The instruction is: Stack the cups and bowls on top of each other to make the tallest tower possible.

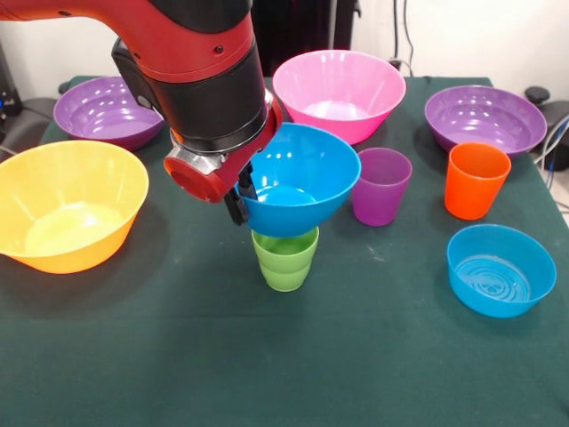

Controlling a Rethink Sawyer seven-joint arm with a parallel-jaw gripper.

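Unlabelled blue bowl (302,178) atop green cup (284,260)

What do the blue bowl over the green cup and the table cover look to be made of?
Blue bowl: apparently glossy molded plastic, with bright highlights on its smooth inner wall. Green cup: likely the same plastic, duller sheen, stepped body. Table cover: looks like matte dark green cloth or felt, no reflections.

The arm (191,67) hides part of the left purple bowl (102,111). The yellow-orange bowl (67,209) is cut off at the left edge. The medium blue bowl (298,178) hides the green cup (284,258) rim.
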